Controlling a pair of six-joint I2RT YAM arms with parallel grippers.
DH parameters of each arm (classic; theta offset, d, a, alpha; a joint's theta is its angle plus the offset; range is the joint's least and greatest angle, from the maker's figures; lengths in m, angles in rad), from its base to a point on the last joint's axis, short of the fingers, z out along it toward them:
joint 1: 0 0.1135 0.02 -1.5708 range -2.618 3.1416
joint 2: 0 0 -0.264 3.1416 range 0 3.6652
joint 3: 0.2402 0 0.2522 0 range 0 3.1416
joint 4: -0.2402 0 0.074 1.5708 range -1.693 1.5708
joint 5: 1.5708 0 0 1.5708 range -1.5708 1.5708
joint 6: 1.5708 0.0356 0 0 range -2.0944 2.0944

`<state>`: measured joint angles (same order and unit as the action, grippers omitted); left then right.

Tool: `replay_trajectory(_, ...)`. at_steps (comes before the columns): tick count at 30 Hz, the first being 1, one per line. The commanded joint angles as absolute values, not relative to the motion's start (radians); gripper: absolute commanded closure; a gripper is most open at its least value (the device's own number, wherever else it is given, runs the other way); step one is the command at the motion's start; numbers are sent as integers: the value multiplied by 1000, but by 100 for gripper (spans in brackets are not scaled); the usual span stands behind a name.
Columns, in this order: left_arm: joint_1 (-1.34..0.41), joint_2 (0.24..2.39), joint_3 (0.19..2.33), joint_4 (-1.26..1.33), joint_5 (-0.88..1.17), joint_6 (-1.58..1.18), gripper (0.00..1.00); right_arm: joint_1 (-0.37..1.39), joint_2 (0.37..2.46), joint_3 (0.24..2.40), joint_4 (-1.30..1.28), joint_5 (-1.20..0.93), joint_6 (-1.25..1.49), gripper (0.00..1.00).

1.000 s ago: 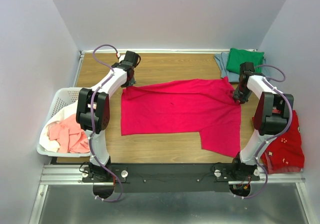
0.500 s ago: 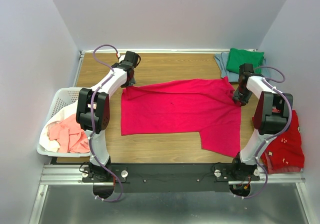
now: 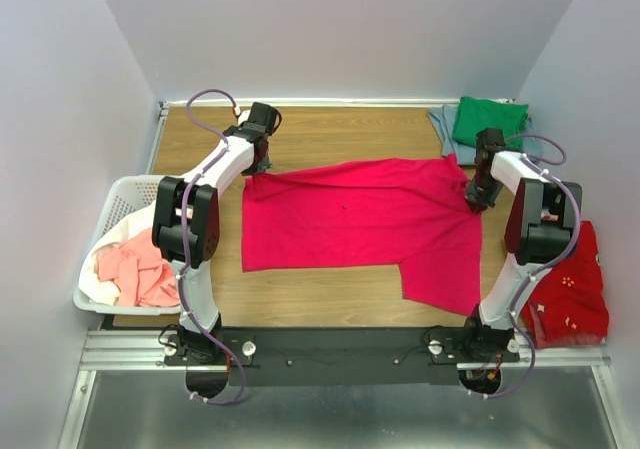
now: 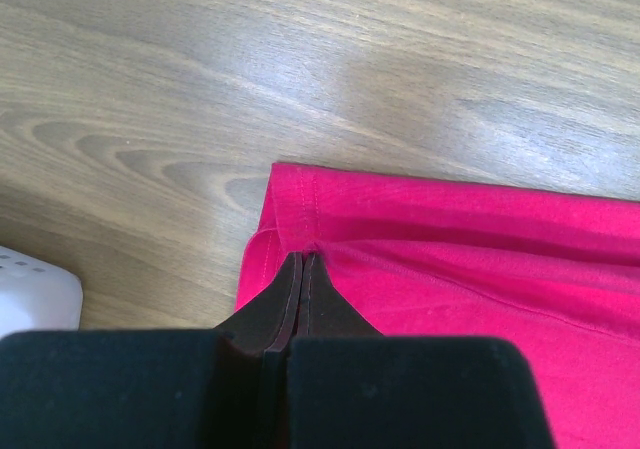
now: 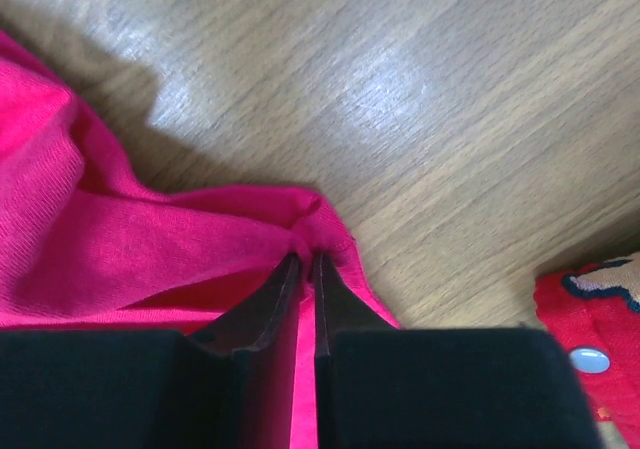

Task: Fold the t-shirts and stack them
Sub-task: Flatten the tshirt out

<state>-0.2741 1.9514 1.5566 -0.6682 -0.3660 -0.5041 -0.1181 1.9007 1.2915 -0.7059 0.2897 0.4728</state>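
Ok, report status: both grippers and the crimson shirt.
Left gripper shut on crimson t-shirt, far-left corner. Right gripper shut on its far-right corner. Shirt spread on table, folded in half lengthwise. Folded green t-shirt lies beyond right gripper.

White arm links (image 3: pixel 225 164) with black joint housings (image 3: pixel 188 224); looping lilac cables (image 3: pixel 206 92); dark tapered jaws.

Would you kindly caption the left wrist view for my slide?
Left gripper pinching a corner of the crimson t-shirt on the wooden table.
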Motion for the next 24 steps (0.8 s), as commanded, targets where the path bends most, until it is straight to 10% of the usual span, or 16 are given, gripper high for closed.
replay_trajectory(1,-267,1944,1562,-667,-387,-500,100,-124,1916,1331,-712,336,472,87)
replay_trajectory(8,-267,1942,1563,-667,-388,-502,100,-124,1913,1341,-716,339,469,92)
replay_trajectory(19,-267,1939,1555,-666,-387,-502,100,-124,1914,1344,-718,331,463,70)
replay_trajectory(24,-267,1937,1552,-664,-387,-502,100,-124,1921,1342,-718,314,462,99)
